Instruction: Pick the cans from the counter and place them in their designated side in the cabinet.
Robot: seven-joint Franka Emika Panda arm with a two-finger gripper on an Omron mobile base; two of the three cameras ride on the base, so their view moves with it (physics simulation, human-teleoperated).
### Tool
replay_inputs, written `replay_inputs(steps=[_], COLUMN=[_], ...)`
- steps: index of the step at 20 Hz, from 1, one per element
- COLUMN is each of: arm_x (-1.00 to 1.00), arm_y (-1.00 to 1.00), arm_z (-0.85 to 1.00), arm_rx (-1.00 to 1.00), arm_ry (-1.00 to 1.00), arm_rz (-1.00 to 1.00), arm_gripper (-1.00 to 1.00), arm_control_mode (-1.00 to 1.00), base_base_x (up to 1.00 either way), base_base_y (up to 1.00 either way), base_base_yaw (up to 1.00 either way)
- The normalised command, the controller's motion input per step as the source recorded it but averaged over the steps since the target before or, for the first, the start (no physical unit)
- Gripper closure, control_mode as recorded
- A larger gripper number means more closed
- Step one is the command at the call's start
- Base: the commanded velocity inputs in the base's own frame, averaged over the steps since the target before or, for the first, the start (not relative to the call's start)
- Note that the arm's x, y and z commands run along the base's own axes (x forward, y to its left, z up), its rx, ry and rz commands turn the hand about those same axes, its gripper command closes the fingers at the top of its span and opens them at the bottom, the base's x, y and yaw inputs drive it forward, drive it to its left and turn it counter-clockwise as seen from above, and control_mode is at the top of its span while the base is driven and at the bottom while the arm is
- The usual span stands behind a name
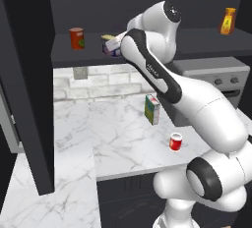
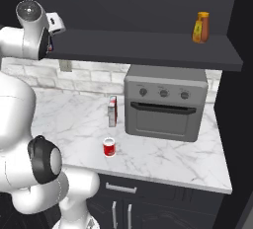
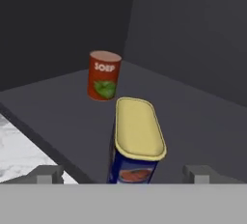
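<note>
On the far left of the cabinet (image 1: 29, 74) shelf, an orange-red soup can (image 1: 77, 38) is standing upright. Just to its right, the boxy tin (image 3: 136, 143) with yellow top is sitting on the same shelf, between the spread fingers (image 3: 47, 174) of the gripper (image 3: 123, 175), which are not touching it. Lower, on the counter (image 1: 98, 133), a green-and-white carton (image 1: 152, 109) is standing, and the short red can (image 1: 175, 141) is waiting near the front edge. Further right, a grey oven (image 2: 165, 104) is sitting, with an orange bottle (image 2: 200, 27) above it on the shelf.
</note>
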Motion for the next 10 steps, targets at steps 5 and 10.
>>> replay_inputs(steps=[5, 10], arm_x=[-0.56, -0.58], arm_y=[-0.09, -0.21], arm_z=[0.00, 0.00], arm_rx=[0.00, 0.00], arm_ry=[-0.15, -0.13], arm_rz=[0.02, 0.01], arm_gripper=[-1.00, -1.00], arm_control_mode=[-1.00, -1.00], base_base_x=[0.00, 0.00], base_base_y=[0.00, 0.00], base_base_yaw=[0.00, 0.00])
